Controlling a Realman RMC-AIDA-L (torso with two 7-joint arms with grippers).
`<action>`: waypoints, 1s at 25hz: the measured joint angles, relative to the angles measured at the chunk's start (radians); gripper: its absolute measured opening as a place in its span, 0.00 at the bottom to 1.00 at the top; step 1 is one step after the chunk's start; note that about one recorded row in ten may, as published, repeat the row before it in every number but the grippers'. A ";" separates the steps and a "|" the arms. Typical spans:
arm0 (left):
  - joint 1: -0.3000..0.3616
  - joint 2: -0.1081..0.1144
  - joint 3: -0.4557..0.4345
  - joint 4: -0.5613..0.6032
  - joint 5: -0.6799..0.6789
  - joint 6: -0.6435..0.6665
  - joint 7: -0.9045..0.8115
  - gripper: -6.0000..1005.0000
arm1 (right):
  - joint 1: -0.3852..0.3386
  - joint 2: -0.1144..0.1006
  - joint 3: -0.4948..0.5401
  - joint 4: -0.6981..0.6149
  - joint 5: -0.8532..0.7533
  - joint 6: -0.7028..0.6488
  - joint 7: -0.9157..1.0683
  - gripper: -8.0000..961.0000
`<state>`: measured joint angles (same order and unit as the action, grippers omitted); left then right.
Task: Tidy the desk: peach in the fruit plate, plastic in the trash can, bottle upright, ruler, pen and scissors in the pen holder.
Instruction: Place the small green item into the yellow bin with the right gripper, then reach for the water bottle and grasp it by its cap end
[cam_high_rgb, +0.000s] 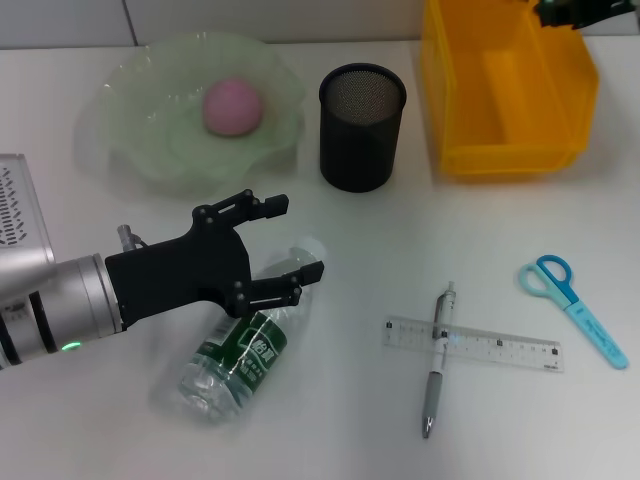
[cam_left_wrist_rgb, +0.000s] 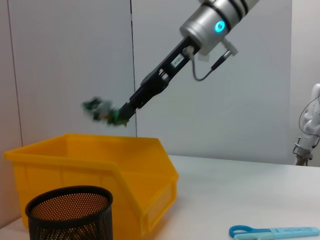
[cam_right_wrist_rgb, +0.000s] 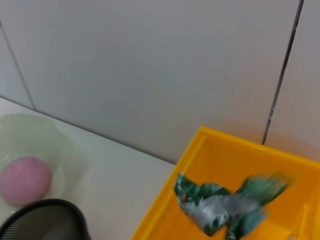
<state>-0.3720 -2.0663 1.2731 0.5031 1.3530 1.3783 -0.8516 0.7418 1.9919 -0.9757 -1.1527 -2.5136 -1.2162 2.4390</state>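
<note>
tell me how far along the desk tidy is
Done: the peach sits in the plate. In hand: the right gripper holds the wrapper over the yellow bin; the left gripper hovers open at the lying bottle. Left: ruler, pen, scissors, outside the holder.

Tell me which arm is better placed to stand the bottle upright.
The left arm. Its tool is open right over the lying bottle, while the right tool is far away above the yellow bin, shut on the plastic wrapper.
</note>
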 joint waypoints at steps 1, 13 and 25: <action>0.000 0.000 0.000 0.000 0.000 0.000 0.000 0.83 | 0.000 0.000 0.000 0.000 0.000 0.000 0.000 0.11; -0.004 0.002 -0.053 0.014 -0.001 0.057 -0.045 0.83 | -0.097 0.056 -0.002 -0.195 0.116 -0.004 -0.082 0.49; 0.106 -0.006 -0.040 0.304 0.003 0.078 -0.351 0.83 | -0.694 0.093 -0.187 -0.223 0.942 -0.085 -0.812 0.86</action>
<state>-0.2664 -2.0718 1.2331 0.8067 1.3555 1.4563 -1.2029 0.0475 2.0845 -1.1631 -1.3756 -1.5717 -1.3017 1.6269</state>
